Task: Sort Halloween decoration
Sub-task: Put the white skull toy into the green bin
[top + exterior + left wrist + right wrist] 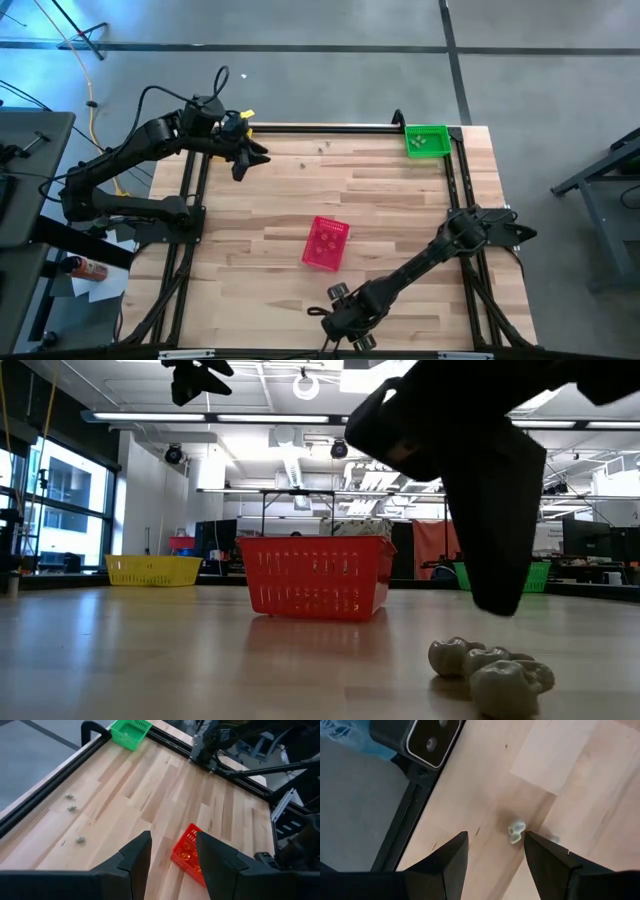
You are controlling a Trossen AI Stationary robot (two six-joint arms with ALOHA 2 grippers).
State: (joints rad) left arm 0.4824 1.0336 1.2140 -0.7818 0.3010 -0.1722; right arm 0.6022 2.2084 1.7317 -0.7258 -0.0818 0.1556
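Right wrist view is showing you what matters: the right gripper (495, 852) is hanging over the desk (580, 795) with its jaws standing apart and nothing between them, and a small pale trinket (516, 831) is lying on the wood just beyond the fingertips, close against the inner face of one finger rather than centred in the gap. You are looking at a knobbly, rounded little lump, slightly longer than wide, its long axis running roughly in line with the fingers; a second pale speck is sitting just beside it. By my reading, the coming move is turning on shifting the gripper sideways so the piece sits between the jaws before you descend.

From the high view, the right gripper (345, 310) is working near the desk's near edge, while the left gripper (243, 160) is waiting, jaws also parted and empty, over the far left corner, so the right arm is the nearer one. At desk height, a cluster of greyish, lumpy trinkets (490, 672) is resting on the smooth pale planks.

The red mesh basket (326, 242) is sitting mid-desk, the green mesh basket (427, 140) at the far right corner, and a yellow basket (153, 569) along the far edge. Three more tiny pieces (73, 808) are lying along the far edge.
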